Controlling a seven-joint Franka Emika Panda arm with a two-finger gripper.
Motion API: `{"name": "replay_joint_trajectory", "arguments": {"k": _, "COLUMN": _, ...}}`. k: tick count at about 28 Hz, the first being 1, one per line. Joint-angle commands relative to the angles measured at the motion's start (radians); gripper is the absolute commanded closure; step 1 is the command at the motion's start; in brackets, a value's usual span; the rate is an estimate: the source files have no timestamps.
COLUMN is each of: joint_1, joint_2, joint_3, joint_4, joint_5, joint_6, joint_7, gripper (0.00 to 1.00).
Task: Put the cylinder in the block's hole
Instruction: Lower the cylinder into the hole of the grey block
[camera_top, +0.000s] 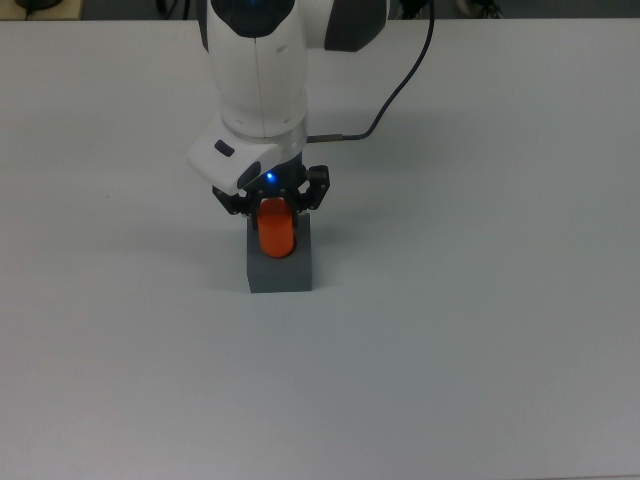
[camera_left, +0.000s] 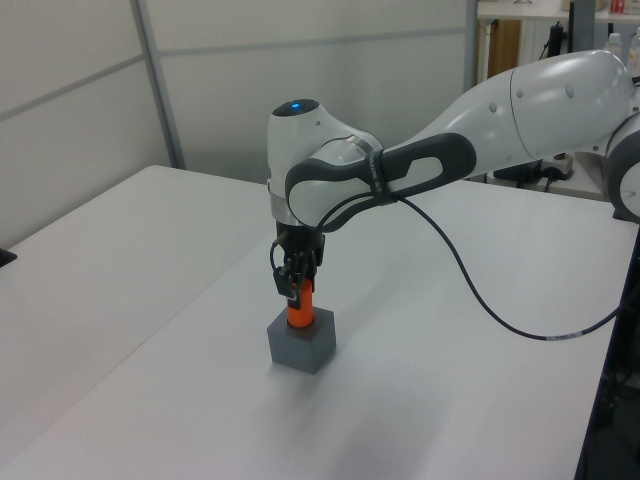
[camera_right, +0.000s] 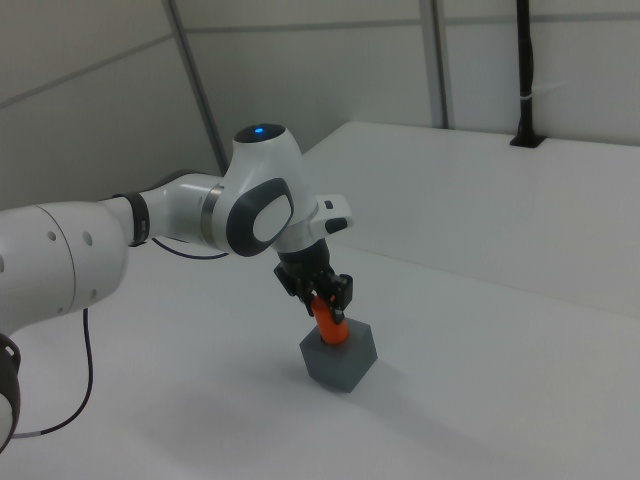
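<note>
The dark grey block (camera_top: 281, 272) (camera_left: 301, 345) (camera_right: 342, 359) rests on the white table. The orange cylinder (camera_top: 276, 231) (camera_left: 299, 311) (camera_right: 329, 325) stands nearly upright with its lower end at the block's top face, over the hole; the hole itself is hidden beneath it. My gripper (camera_top: 274, 206) (camera_left: 297, 288) (camera_right: 322, 296) is shut on the cylinder's upper part, directly above the block. Part of the orange body shows between the black fingers and the block.
The white table (camera_top: 480, 300) stretches around the block. A black cable (camera_top: 400, 80) trails from the arm toward the top view's upper right. Grey wall panels (camera_left: 80, 110) stand behind the table in the left view.
</note>
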Motion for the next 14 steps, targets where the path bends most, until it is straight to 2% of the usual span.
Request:
{"name": "replay_joint_trajectory", "arguments": {"k": 1, "joint_1": 0.026, "joint_2": 0.006, "joint_3": -0.004, "joint_4": 0.012, "joint_5": 0.001, "joint_6": 0.002, "joint_7": 0.02, "gripper": 0.8}}
{"name": "replay_joint_trajectory", "arguments": {"k": 14, "joint_1": 0.026, "joint_2": 0.004, "joint_3": -0.016, "joint_4": 0.004, "joint_5": -0.007, "joint_6": -0.002, "joint_7": 0.043, "gripper": 0.77}}
